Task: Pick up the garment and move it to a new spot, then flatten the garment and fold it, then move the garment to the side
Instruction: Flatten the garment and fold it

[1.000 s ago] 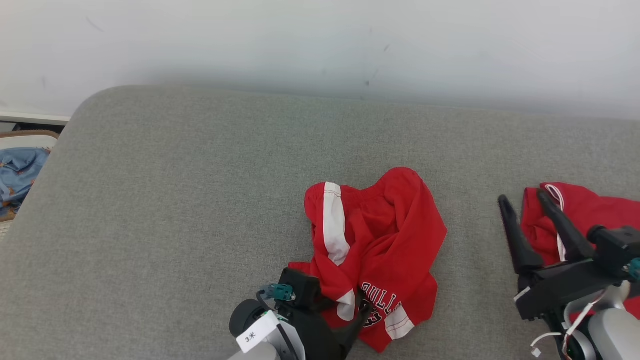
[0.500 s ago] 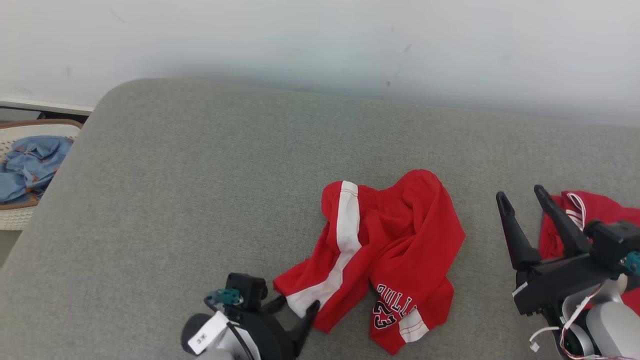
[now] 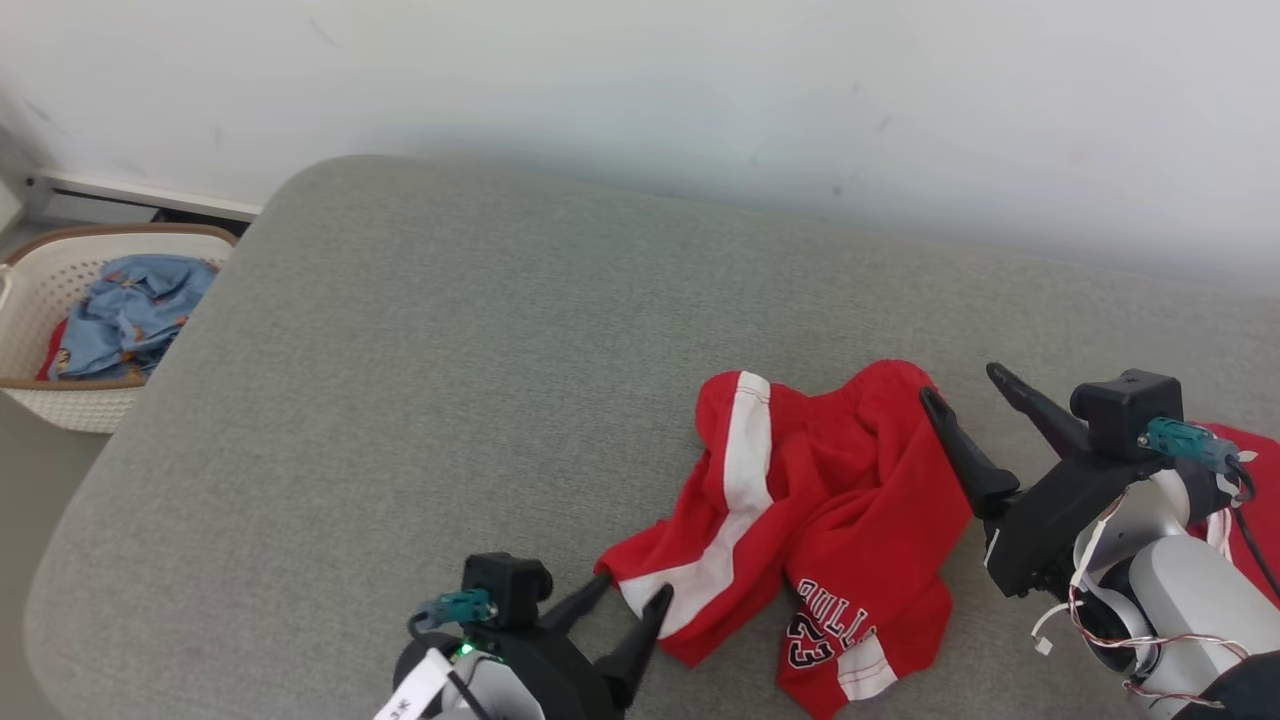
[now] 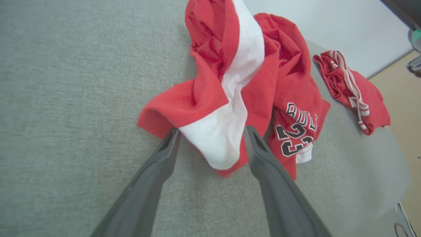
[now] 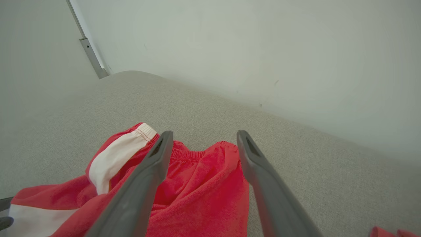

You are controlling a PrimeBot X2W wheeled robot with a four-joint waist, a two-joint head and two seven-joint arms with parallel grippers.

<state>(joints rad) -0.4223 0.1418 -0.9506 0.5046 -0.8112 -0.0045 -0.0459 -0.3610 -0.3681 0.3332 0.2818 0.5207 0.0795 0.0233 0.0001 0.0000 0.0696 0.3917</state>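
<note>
The garment is a pair of red shorts (image 3: pixel 830 500) with a white side stripe and black lettering, lying crumpled on the grey cushion (image 3: pixel 400 400). My left gripper (image 3: pixel 632 590) is open at the near edge, its fingers either side of the white-striped leg hem (image 4: pixel 217 141) without pinching it; the left wrist view has this gripper (image 4: pixel 212 130) low over the cloth. My right gripper (image 3: pixel 958 383) is open at the shorts' right edge. Seen from the right wrist, that gripper (image 5: pixel 204 133) hovers above the waistband (image 5: pixel 184 153).
A second red garment (image 3: pixel 1245 470) with white trim (image 4: pixel 352 85) lies on the cushion to the right, behind my right arm. A pale basket (image 3: pixel 60 400) holding blue cloth (image 3: pixel 130 315) stands on the floor off the cushion's left end. A white wall runs behind.
The head camera has shifted. The striped leg hem is now drawn out to the left, and my left gripper has opened slightly wider. My right gripper has moved left to the shorts' right edge.
</note>
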